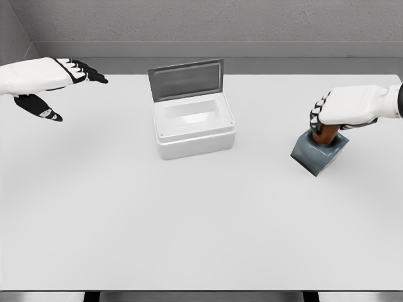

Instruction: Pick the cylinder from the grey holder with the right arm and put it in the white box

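On the table, right robot hand grips the cylinder.

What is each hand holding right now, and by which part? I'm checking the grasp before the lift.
The right hand is closed around the top of the cylinder, which sits in the tilted grey holder. The left hand is open and holds nothing.

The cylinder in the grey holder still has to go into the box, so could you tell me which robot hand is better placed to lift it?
Right: the right robot hand is curled on the cylinder; the left hovers open, far off.
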`<state>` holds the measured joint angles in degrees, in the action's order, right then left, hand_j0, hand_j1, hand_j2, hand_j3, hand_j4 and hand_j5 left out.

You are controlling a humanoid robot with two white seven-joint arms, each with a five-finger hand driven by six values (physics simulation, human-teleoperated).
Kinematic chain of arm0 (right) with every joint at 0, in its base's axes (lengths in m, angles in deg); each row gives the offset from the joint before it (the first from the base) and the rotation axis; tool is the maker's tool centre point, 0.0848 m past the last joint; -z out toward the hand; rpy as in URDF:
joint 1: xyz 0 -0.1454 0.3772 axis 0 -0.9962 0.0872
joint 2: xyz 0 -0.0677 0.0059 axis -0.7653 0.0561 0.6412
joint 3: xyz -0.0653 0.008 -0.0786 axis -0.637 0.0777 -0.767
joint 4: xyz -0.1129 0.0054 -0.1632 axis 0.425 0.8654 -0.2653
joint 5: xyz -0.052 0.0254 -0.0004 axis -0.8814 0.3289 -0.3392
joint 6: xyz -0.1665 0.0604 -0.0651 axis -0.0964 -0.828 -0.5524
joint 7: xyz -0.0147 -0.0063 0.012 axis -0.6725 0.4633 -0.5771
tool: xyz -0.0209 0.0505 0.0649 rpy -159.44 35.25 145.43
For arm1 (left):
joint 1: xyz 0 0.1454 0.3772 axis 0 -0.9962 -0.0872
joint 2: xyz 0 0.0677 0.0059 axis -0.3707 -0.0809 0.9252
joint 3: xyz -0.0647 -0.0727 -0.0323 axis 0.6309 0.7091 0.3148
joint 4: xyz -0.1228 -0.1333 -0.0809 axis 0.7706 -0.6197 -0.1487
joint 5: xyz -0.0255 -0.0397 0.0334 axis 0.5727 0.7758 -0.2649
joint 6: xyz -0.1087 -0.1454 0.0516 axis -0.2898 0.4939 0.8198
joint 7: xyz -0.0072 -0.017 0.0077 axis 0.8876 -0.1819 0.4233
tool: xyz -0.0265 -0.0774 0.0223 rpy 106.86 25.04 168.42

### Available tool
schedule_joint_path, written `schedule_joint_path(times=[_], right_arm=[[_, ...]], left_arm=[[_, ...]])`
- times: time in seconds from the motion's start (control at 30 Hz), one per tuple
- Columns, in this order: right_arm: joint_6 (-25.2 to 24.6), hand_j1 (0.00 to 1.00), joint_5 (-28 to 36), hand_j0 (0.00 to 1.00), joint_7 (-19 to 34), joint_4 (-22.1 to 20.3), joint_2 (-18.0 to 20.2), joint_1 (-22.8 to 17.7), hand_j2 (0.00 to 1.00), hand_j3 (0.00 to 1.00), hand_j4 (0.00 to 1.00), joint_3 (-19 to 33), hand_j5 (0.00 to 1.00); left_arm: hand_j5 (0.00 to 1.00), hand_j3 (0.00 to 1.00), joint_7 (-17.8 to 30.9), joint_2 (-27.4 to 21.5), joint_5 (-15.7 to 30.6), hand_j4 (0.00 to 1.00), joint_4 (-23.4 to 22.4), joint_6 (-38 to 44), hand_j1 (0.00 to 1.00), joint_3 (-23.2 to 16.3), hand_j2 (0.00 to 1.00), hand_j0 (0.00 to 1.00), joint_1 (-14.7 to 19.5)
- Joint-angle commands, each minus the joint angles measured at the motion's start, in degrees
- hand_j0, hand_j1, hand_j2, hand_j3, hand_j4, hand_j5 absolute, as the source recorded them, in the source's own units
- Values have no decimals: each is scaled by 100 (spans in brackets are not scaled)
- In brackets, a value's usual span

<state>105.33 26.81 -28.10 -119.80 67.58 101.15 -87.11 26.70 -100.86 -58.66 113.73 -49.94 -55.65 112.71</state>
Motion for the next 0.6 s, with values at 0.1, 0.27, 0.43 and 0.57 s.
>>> schedule_joint_path(times=[0.1, 0.27, 0.43, 0.57], right_arm=[[-13, 46, 31, 46, -3, -72, 30, 70, 46, 46, 46, 45, 46], [-13, 46, 57, 46, -3, -72, 30, 158, 46, 46, 46, 45, 46], [-13, 46, 39, 46, -3, -72, -67, 246, 46, 46, 46, 45, 46], [-13, 46, 13, 46, -3, -63, -207, 308, 46, 46, 46, 45, 46]], left_arm=[[100, 100, -3, -5, 33, 100, 8, 16, 100, -9, 100, 100, 0], [100, 100, -3, -5, 33, 100, 35, 16, 100, -10, 100, 100, 0], [100, 100, -3, -5, 33, 100, 26, 16, 100, -10, 100, 100, 18], [100, 100, -3, -5, 33, 100, 17, 16, 100, -10, 100, 100, 26]])
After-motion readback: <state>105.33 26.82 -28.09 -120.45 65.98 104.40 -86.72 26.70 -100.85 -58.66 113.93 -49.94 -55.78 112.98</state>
